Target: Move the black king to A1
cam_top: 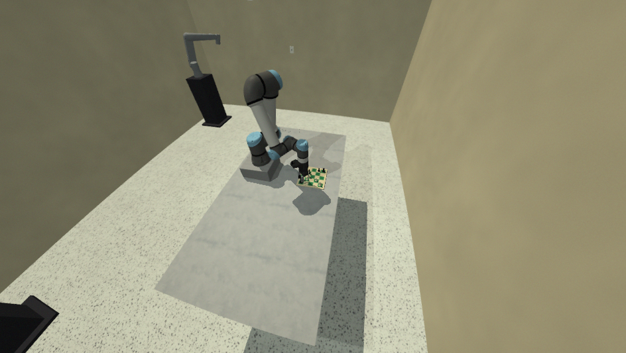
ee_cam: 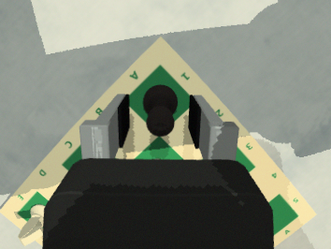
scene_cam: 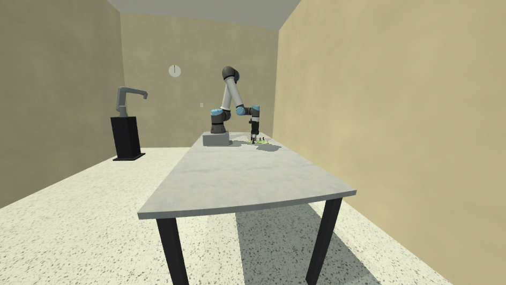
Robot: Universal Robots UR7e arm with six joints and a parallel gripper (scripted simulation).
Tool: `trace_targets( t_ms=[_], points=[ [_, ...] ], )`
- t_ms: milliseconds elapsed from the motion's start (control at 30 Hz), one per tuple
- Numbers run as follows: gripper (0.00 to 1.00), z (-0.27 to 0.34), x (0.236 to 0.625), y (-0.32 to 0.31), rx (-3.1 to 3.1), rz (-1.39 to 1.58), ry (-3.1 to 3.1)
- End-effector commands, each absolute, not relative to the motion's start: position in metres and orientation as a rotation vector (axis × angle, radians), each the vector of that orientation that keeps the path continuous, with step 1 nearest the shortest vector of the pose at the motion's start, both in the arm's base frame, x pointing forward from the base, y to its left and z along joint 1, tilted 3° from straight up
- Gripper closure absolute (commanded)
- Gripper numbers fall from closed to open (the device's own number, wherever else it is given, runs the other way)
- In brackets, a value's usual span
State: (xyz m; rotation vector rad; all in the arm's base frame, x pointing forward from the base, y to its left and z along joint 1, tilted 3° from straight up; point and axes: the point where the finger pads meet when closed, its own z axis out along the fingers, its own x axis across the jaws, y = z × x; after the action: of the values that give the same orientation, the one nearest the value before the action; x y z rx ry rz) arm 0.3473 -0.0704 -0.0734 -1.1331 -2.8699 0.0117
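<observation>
The black king (ee_cam: 160, 95) stands upright on the green A1 corner square in the wrist view. As far as its base shows, it lies inside the square, but the side under the head is hidden. My gripper (ee_cam: 159, 111) (cam_top: 302, 178) (scene_cam: 253, 139) is open, with one finger on each side of the king and a gap between the king and each pad. The chessboard (ee_cam: 161, 51) (cam_top: 310, 186) shows its letters and digits along the edges. The gripper body hides the middle of the board in the wrist view.
A white piece (ee_cam: 32, 224) shows near the E end of the board, partly hidden by the gripper body. Two black pieces (cam_top: 318, 169) (cam_top: 323, 170) stand near the board's far edge. The board lies on the grey table (cam_top: 262, 236) (scene_cam: 247, 170) beside the robot's base block (cam_top: 257, 172) (scene_cam: 216, 139).
</observation>
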Motion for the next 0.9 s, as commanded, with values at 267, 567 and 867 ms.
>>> trace_targets(
  t_ms=[267,567,867],
  points=[
    [0.21,-0.073,0.346,-0.070,-1.134,0.012,-2.867],
    [0.21,-0.051,0.349,-0.072,-1.135,0.013,-2.872],
    [0.21,-0.019,0.351,-0.072,-1.134,0.013,-2.873]
  ],
)
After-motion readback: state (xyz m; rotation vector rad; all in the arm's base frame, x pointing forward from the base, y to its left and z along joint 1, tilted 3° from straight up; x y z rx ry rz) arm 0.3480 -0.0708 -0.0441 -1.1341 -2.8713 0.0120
